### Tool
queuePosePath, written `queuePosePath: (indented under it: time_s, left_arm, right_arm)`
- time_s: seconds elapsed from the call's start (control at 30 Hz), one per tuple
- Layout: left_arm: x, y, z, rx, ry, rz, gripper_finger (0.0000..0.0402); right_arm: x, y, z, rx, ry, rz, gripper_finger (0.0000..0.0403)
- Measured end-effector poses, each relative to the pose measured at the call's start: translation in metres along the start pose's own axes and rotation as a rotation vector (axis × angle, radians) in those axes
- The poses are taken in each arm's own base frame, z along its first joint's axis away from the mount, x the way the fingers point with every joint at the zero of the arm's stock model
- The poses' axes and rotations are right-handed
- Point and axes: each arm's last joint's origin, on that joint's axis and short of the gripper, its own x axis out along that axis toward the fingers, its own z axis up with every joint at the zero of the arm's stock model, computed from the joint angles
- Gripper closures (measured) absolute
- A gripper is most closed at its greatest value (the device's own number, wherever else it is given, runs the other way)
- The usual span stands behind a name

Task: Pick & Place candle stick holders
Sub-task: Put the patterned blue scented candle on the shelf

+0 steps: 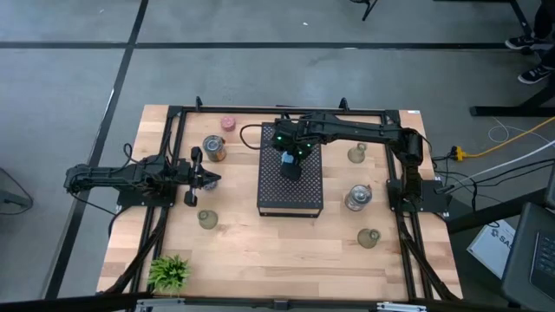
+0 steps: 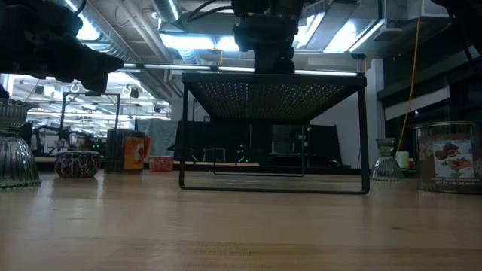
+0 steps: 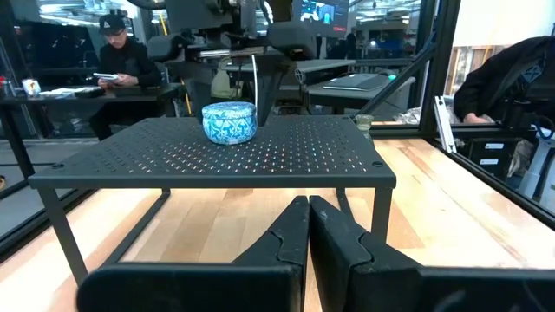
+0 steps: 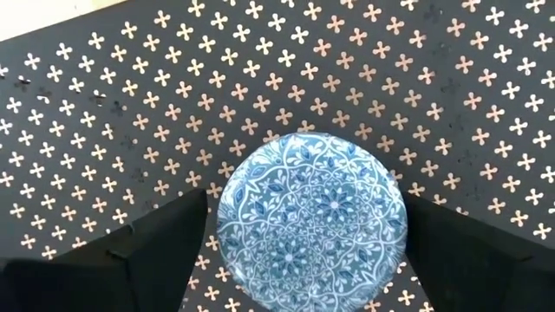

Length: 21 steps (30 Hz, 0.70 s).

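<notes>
A blue patterned holder [image 4: 310, 221] stands on its base on the black perforated tray [image 1: 290, 195] and also shows in the left wrist view [image 3: 230, 121]. My right gripper [image 1: 290, 165] hangs over it, open and pointing down, with one finger [image 4: 165, 247] on either side of it. I cannot tell whether the fingers touch it. My left gripper [image 3: 310, 230] is shut and empty, left of the tray [image 1: 211, 178]. Other holders stand on the table: pink [image 1: 228, 124], silvery [image 1: 213, 148], olive [image 1: 207, 219] and clear glass [image 1: 358, 198].
Two more olive holders [image 1: 356, 154] [image 1: 368, 237] stand right of the tray. A small green plant [image 1: 169, 271] is at the near left corner. The black frame rails [image 1: 173, 156] run along the table's sides. People sit beyond the table [image 3: 121, 56].
</notes>
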Motion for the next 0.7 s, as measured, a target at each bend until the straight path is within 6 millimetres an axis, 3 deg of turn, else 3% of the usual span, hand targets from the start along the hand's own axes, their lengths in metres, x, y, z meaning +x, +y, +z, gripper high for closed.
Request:
queuePosePath:
  time_s: [0.2, 0.53, 0.7]
  left_arm:
    - [0.0, 0.0, 0.0, 0.0, 0.0, 0.0, 0.0395]
    - [0.0, 0.0, 0.0001, 0.0, -0.001, 0.001, 0.0395]
    - [0.0, 0.0, 0.0, 0.0, 0.0, 0.0, 0.0395]
  right_arm:
    - [-0.0001, -0.0016, -0.0019, 0.004, 0.015, -0.047, 0.0046]
    - [-0.0001, -0.002, -0.0026, 0.006, 0.022, -0.059, 0.0109]
    - [-0.0001, -0.002, -0.0027, 0.008, 0.022, -0.059, 0.0106]
